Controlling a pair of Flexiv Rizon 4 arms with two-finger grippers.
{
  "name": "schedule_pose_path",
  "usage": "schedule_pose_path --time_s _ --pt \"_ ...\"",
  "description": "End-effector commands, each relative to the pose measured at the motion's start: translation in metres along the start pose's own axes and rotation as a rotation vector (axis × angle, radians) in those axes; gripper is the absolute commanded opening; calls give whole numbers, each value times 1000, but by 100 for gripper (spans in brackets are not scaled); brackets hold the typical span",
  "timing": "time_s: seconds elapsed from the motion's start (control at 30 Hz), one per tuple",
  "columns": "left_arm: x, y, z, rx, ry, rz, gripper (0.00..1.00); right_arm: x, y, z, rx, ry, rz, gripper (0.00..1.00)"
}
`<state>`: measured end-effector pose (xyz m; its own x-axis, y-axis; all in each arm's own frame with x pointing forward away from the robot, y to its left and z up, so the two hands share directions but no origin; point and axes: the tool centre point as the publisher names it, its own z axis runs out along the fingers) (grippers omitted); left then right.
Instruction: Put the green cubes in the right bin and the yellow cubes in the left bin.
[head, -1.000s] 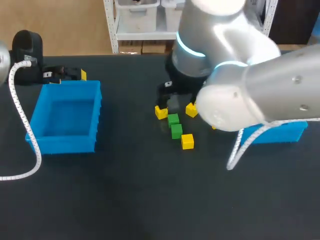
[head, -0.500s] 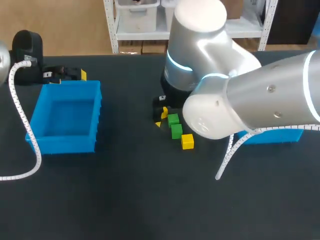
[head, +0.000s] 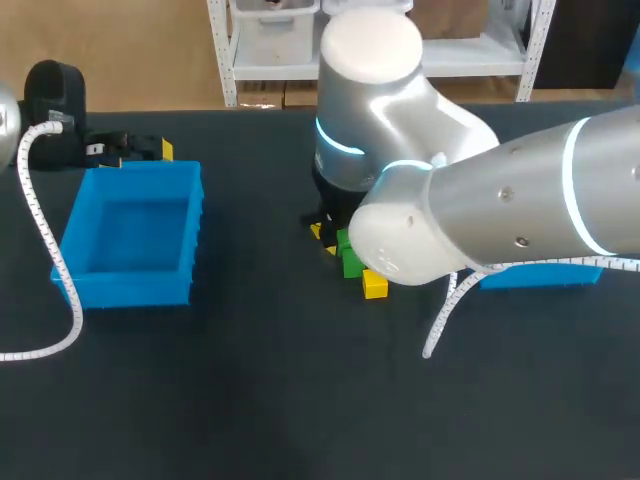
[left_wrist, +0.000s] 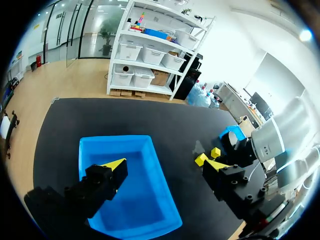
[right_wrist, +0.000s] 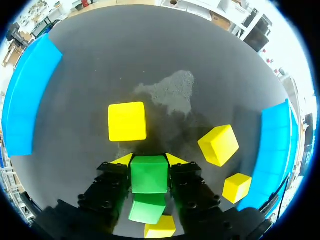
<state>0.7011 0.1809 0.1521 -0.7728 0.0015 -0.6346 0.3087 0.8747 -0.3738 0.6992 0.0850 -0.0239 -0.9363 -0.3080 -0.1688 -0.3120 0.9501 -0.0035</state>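
Right gripper (right_wrist: 149, 160) is down in the cluster near the middle of the tabletop (head: 250, 400), and both yellow-tipped fingers press on 2 opposite faces of a green cube (right_wrist: 148, 175): closed on it, as far as our wrist view shows. The cube sits on the tabletop, not lifted. It looks small, rigid and light, with flat smooth faces, so a centred pinch on those 2 faces should hold, though smooth sides could slip. Watch the second green cube (right_wrist: 146, 209), tight in front of it; it may drag along. 4 yellow cubes (right_wrist: 127, 121) lie around. The right bin (head: 545, 273) waits toward the right edge.

Our left gripper (left_wrist: 165, 167) hangs wide open, holding nothing, above the left bin (left_wrist: 150, 145) near the left edge.

Against 1 second ago, our right arm has swung in and dropped, its fingers drawn in from a wide spread, now hiding most of the cluster. Cubes, bins and left arm sit as before.
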Motion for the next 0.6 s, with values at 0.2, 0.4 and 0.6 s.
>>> schedule_pose_path --time_s 0.2,0.4,0.6 --pt "2 2 0 11 -6 2 100 -6 -36 -34 36 -106 12 0" --pt "2 2 0 11 -6 2 100 -10 -84 -72 6 -180 117 0" --pt "2 2 0 11 -6 2 100 -11 -134 -113 2 -277 234 0"
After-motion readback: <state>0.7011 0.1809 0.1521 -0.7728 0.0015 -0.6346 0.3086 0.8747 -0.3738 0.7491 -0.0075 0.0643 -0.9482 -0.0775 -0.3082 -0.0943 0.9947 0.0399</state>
